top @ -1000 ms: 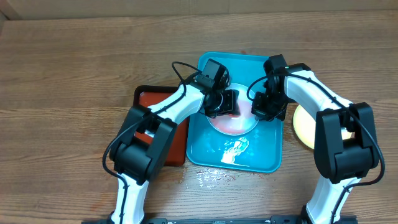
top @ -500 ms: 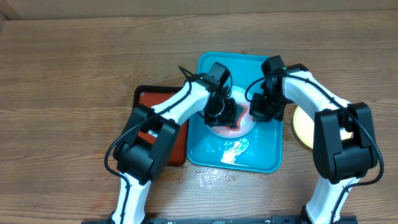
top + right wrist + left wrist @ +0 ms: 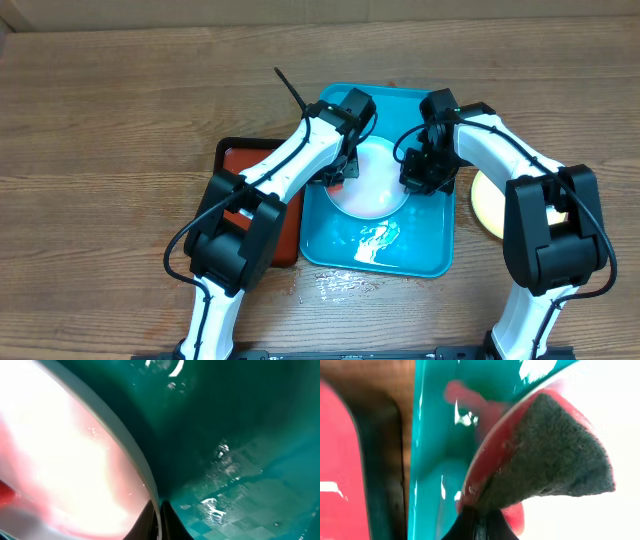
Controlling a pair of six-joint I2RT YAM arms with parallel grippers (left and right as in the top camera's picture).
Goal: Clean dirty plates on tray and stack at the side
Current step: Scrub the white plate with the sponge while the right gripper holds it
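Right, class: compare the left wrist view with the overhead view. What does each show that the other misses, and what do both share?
Only the left wrist: a grey, red-edged sponge wedge in the left claw, lying on the whitish round plastic plate. Only the overhead: the right claw at that plate's rim, a yellow-green round plate on the wooden table, and a wet patch there. Both: that whitish plate, the glossy teal rectangular plastic tray, and the black-rimmed red tray.

Both arms extend toward 12 o'clock and converge, wrists pitched down. Both pinched closed: left claw [image 3: 341, 170] on sponge [image 3: 545, 455], right claw [image 3: 420, 180] on plate [image 3: 375, 188] rim.
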